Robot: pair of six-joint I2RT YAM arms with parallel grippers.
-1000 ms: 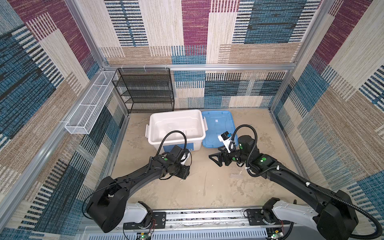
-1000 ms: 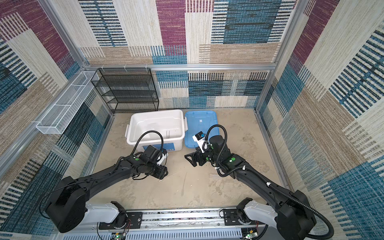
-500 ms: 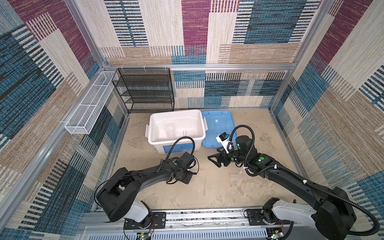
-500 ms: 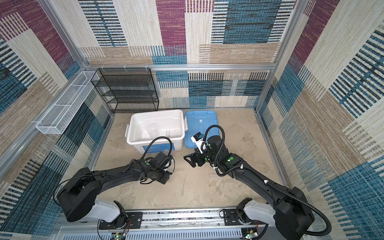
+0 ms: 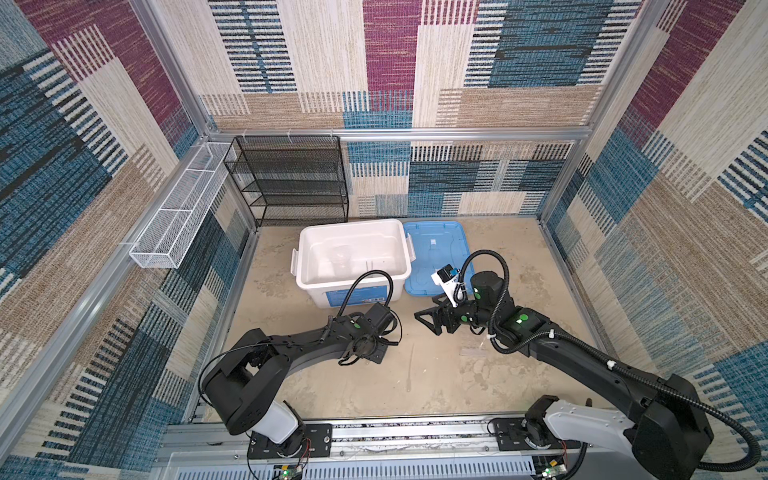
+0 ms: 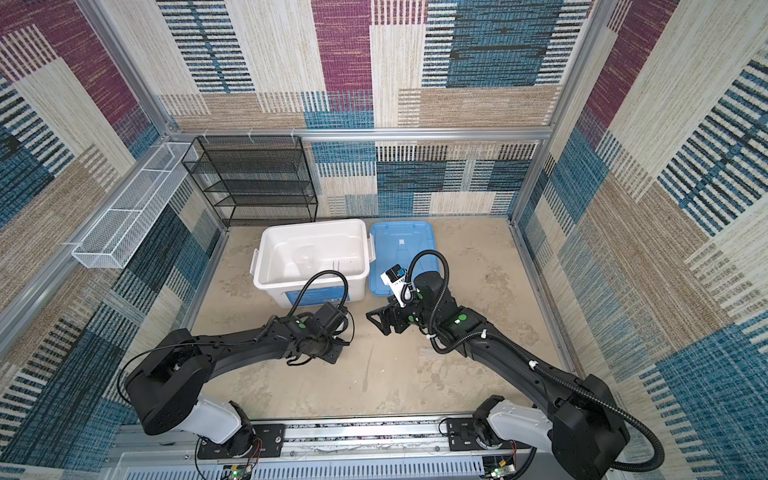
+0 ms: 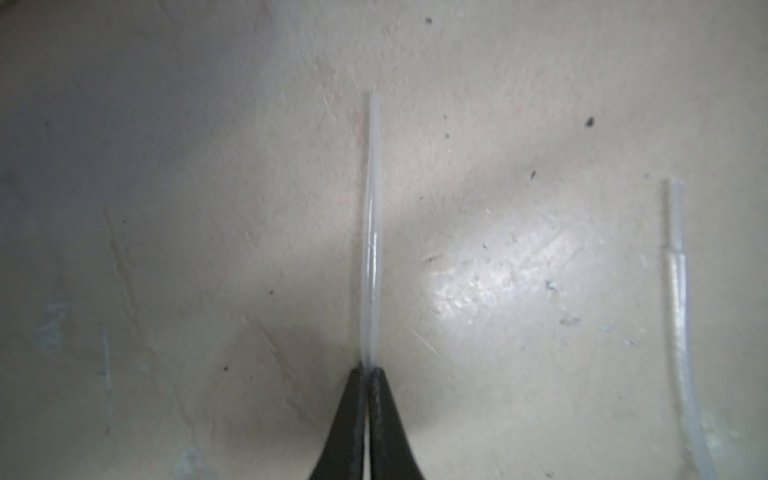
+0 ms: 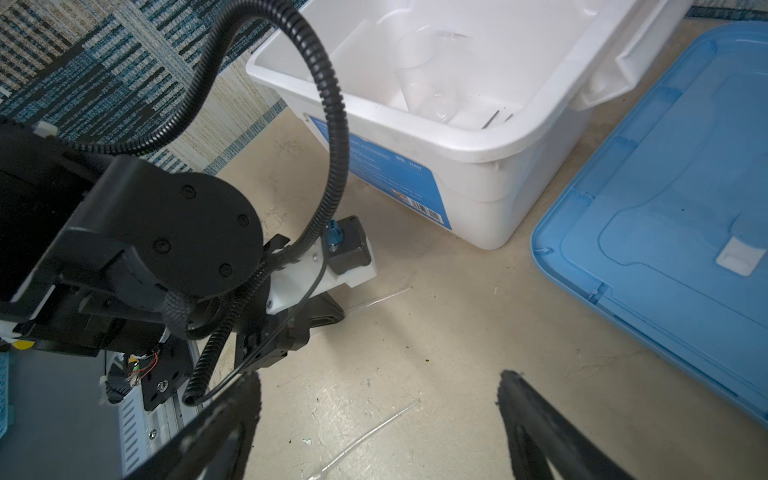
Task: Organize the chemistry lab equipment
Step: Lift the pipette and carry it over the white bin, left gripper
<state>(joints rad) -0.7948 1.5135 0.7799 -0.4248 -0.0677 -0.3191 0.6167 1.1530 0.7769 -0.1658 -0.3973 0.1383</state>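
Rod [image 7: 371, 232], thin and translucent, lies flat on the bench [image 7: 166, 166]; left hand [image 7: 367, 372] pinches its end low for lifting. Right hand [image 8: 378, 415] hovers spread, empty, beside the white bin [image 8: 478, 145].

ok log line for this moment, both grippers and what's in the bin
left gripper: shut on thin clear rod at floor | right gripper: open, empty | white bin: clear funnel-like cup inside
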